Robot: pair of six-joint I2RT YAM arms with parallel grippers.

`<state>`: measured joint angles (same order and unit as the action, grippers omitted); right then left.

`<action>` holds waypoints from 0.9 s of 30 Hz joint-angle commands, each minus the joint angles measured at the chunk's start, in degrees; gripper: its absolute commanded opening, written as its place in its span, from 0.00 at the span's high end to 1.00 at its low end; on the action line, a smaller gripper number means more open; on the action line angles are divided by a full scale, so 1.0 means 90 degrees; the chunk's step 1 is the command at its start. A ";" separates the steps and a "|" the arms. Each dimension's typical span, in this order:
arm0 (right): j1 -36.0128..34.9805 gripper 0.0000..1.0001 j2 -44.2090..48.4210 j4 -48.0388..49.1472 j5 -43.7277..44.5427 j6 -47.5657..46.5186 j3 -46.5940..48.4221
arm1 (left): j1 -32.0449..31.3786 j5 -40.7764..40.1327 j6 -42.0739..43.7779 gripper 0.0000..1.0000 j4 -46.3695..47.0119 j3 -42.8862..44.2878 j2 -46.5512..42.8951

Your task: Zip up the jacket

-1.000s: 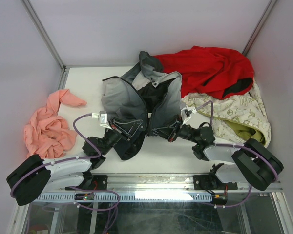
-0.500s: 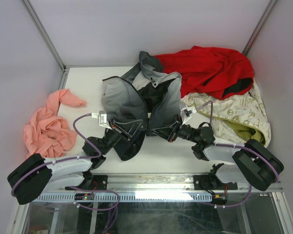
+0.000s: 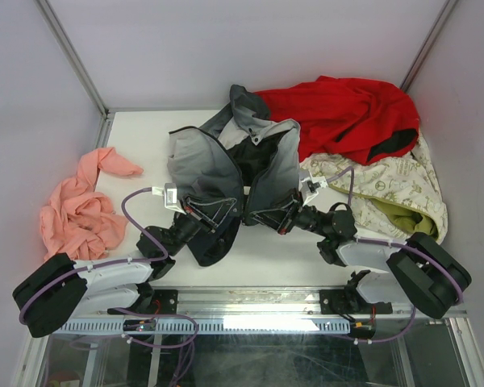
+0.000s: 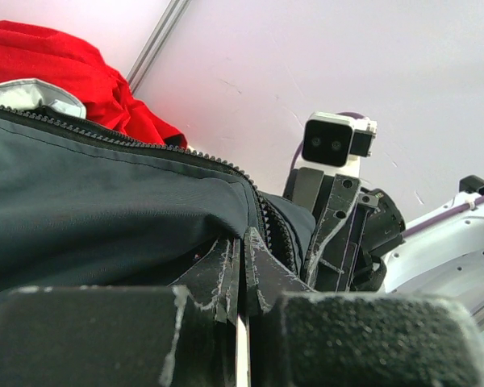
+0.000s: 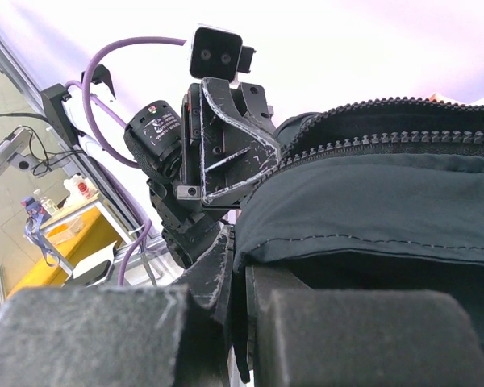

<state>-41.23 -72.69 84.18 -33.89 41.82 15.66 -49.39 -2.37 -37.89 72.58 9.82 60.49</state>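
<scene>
The charcoal and light grey jacket [image 3: 226,173] lies open on the white table, black lining showing, its two front panels hanging toward me. My left gripper [image 3: 216,214] is shut on the lower hem of the left panel [image 4: 105,226], beside its zipper teeth [image 4: 270,222]. My right gripper [image 3: 276,218] is shut on the lower hem of the right panel [image 5: 387,210], just under its zipper teeth [image 5: 403,143]. The two grippers face each other closely, each seeing the other's wrist camera. The zipper halves are apart.
A red garment [image 3: 347,113] lies at the back right, over a cream patterned cloth [image 3: 395,189] on the right. A pink cloth [image 3: 81,205] lies at the left edge. Pale walls enclose the table's back and sides.
The right gripper has crept slightly upward with its hem. The left gripper and the jacket look unchanged.
</scene>
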 commanded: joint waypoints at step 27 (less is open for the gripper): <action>-0.0087 1.00 0.0095 0.1096 0.0104 -0.0132 0.0228 | 0.0038 -0.0069 -0.0158 1.00 0.0741 0.0061 -0.0133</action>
<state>-41.52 -72.71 84.20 -32.84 41.80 15.66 -49.39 -2.68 -38.22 73.67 9.82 60.47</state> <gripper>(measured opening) 0.039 0.011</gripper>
